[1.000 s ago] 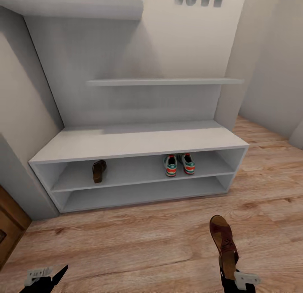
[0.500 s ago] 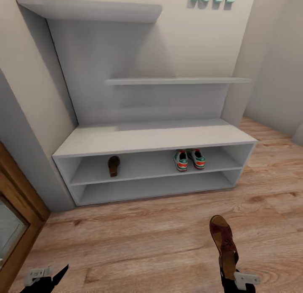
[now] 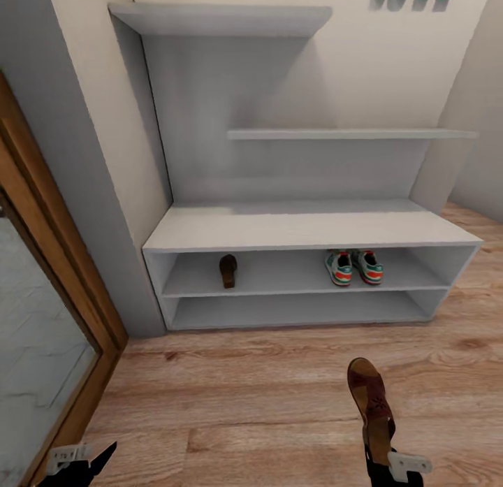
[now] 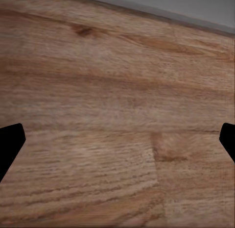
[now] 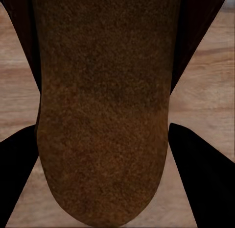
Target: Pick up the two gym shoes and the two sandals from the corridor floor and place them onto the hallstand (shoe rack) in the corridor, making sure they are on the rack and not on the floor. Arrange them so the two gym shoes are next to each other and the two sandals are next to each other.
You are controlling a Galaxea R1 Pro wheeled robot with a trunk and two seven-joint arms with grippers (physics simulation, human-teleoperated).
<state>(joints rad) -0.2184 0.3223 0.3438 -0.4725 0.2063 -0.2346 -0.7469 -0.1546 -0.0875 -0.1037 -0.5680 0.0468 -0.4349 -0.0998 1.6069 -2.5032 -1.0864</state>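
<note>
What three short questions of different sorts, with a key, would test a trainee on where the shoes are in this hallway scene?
1. True or false: both gym shoes stand side by side on the hallstand's upper shoe shelf.
2. Which end effector holds a sandal? A) left B) right C) neither
3. Fill in: the sandal on the shelf sits to the ____ of the gym shoes in the head view.

Key:
1. True.
2. B: the right end effector grips the held sandal above the corridor floor; the left end effector is open over bare planks.
3. Left.
</note>
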